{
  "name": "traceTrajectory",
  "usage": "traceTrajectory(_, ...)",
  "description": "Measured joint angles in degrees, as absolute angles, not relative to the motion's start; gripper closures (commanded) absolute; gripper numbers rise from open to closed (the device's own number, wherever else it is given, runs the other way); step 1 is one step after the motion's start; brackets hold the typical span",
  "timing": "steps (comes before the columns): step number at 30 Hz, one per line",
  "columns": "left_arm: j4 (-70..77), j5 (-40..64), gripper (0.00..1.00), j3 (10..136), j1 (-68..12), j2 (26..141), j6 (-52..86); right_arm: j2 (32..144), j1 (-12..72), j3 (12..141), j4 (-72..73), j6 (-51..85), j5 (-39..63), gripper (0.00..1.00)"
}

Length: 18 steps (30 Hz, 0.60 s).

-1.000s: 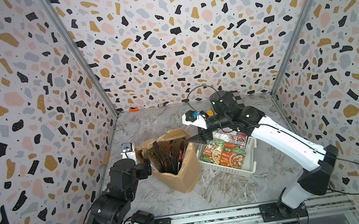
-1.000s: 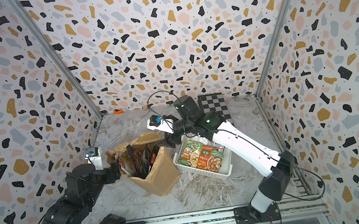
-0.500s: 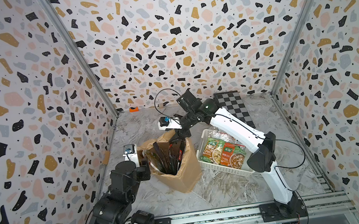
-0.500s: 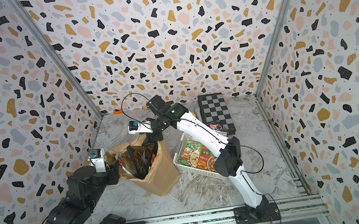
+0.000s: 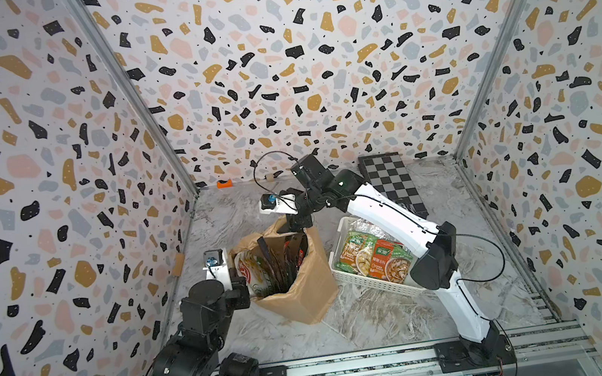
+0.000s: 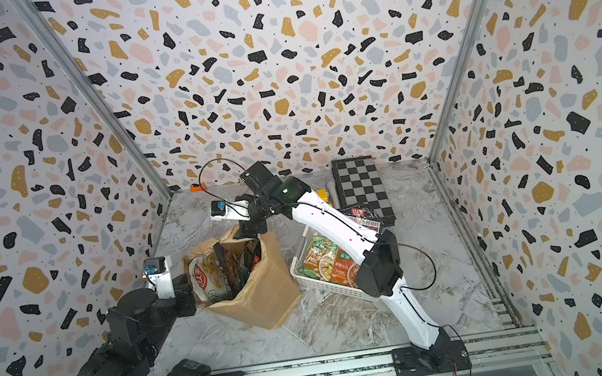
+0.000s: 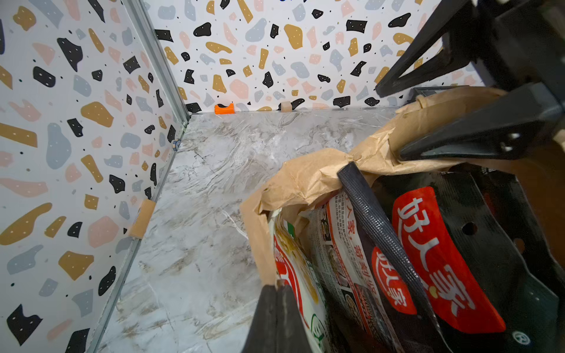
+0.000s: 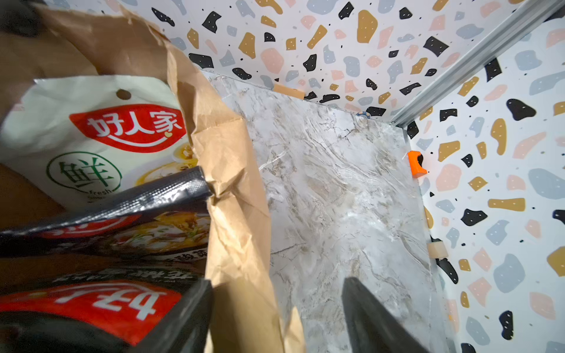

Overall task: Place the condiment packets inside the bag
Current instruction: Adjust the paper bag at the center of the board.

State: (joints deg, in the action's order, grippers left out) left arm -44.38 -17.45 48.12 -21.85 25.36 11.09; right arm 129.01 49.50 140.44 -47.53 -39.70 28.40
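The brown paper bag stands open at the middle of the table, with several condiment packets upright inside it. More green-and-orange condiment packets lie in the white basket. My left gripper is shut on the bag's left rim. My right gripper is open at the bag's far rim, one finger inside, one outside, the paper wall between them.
A folded chessboard lies at the back right, behind the basket. An orange clip sits at the foot of the back wall. Terrazzo walls close in three sides. Bare marble shows left of the bag.
My right arm swung left from over the basket to the bag's far rim, jaws narrowing a little. My left gripper closed onto the bag's left rim.
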Motion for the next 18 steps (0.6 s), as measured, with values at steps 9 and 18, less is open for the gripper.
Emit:
traceTrajectory(9,-42.7,-17.6,1.00,50.1,-21.8,28.9,8.9,129.3,49.5,140.8,-46.6,-37.7,27.6,1.00)
traceTrajectory(18,-42.4,-18.7,1.00,56.2,-21.9,34.2,4.4,125.7,49.8,140.8,-43.2,-24.6,9.4,1.00)
